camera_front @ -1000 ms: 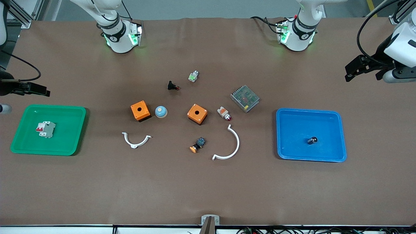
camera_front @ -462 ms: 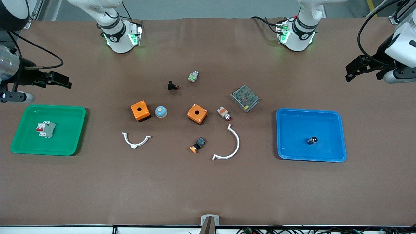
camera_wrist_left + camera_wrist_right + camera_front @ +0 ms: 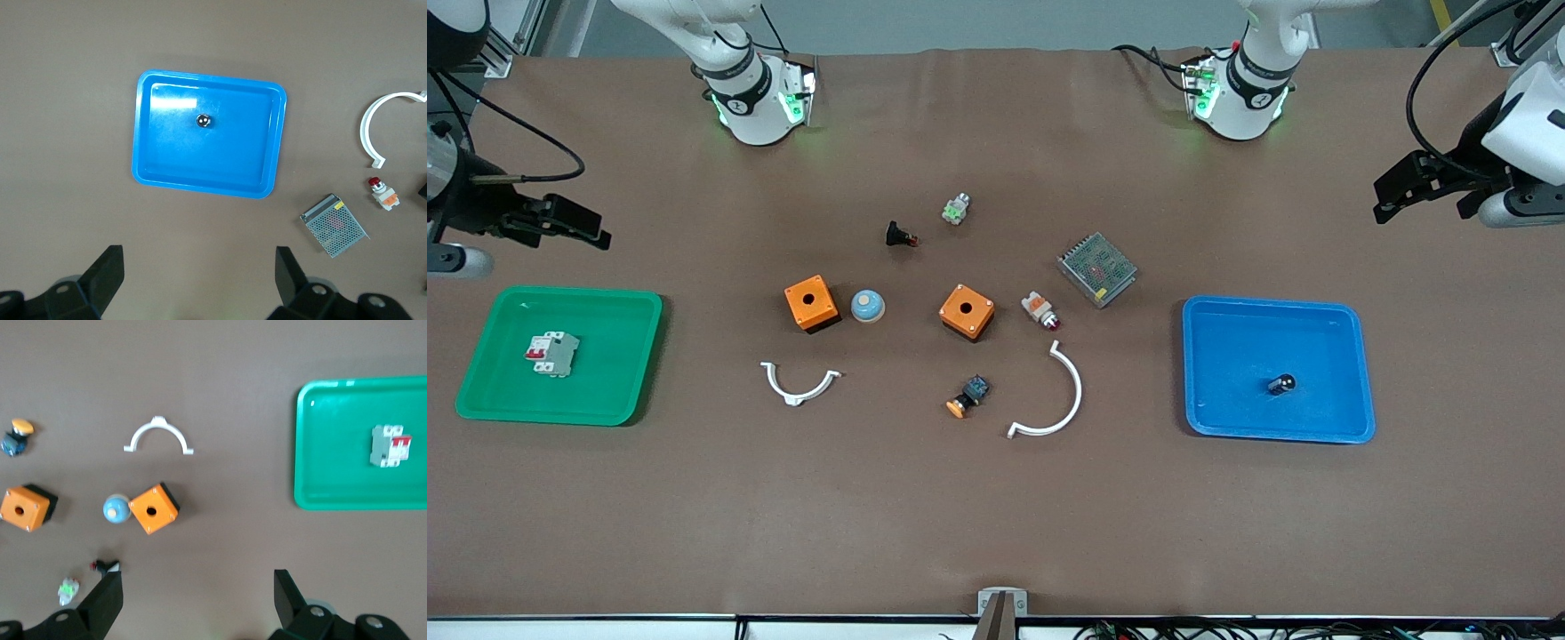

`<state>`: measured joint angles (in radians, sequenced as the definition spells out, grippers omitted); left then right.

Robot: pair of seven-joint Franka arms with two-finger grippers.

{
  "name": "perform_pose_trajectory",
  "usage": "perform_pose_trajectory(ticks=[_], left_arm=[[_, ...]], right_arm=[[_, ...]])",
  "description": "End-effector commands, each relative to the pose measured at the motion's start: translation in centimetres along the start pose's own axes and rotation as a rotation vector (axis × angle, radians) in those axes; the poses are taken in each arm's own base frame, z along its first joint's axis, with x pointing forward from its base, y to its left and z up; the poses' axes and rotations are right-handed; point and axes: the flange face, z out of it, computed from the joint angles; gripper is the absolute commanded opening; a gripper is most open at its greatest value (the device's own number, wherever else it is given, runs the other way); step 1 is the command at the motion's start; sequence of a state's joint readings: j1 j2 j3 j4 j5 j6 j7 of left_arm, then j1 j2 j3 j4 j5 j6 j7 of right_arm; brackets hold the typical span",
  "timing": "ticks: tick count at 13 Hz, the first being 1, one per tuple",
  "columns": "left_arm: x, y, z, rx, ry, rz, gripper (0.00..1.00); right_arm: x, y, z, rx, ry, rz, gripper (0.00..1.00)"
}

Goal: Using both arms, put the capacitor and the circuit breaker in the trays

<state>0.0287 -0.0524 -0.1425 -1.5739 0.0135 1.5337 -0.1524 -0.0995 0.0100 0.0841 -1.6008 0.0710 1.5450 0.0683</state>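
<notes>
Capacitor (image 3: 1281,384): you see it lying in the blue tray (image 3: 1352,373), toward the left arm's end of the table; the left wrist view shows it (image 3: 203,121) alone on the tray floor (image 3: 207,167).
Breaker (image 3: 551,353): you find it in the green tray (image 3: 623,364) at the right arm's end, red levers on its face; the right wrist view shows it (image 3: 389,445) inside the tray (image 3: 327,453), clear of the rim.
Left gripper (image 3: 1427,188): you have it up over bare table at the left arm's end, apart from the blue tray. Its fingers (image 3: 100,277) stand wide apart with nothing between them.
Right gripper (image 3: 565,222): it hangs over bare table just past the green tray's rim on the side toward the bases. Fingers (image 3: 103,600) spread wide, holding nothing.
Middle of the table: you see two orange boxes (image 3: 811,302) (image 3: 967,311) with a blue dome (image 3: 867,306) between them, touching neither as far as you can tell at this size.
Other parts: a mesh-topped grey unit (image 3: 1096,268) near the blue tray, a white-and-orange part (image 3: 1040,309) beside the second box, an orange-capped button (image 3: 967,396), and two white arcs (image 3: 799,383) (image 3: 1054,397) nearer the front camera than the boxes.
Near the bases: a black part (image 3: 900,236) and a small green-and-white part (image 3: 956,209) lie close together.
</notes>
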Motion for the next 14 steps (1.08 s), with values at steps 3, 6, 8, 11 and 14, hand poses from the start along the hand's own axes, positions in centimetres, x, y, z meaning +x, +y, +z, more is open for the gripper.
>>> perform_pose_trajectory(ticks=[3,6,8,11,14], left_arm=[[-0.3,-0.2,-0.02,-0.013,-0.01,-0.002,1.0],[-0.32,-0.22,-0.01,-0.011,-0.011,-0.001,1.0],[-0.34,-0.04,-0.09,-0.013,-0.01,0.007,1.0],[-0.31,-0.22,-0.23,-0.012,-0.006,0.019,1.0],[-0.27,-0.17,-0.29,-0.009,-0.005,0.019,1.0]], right_arm=[[0.43,1.07,-1.32,-0.026,0.076,0.017,1.0],[0.41,0.72,-1.29,-0.042,0.077,0.007,1.0],[0.45,0.71,-1.33,-0.042,0.081,0.007,1.0],[0.51,0.72,-1.25,-0.041,0.084,0.007,1.0],[0.57,0.81,-1.15,-0.041,0.086,0.009,1.0]])
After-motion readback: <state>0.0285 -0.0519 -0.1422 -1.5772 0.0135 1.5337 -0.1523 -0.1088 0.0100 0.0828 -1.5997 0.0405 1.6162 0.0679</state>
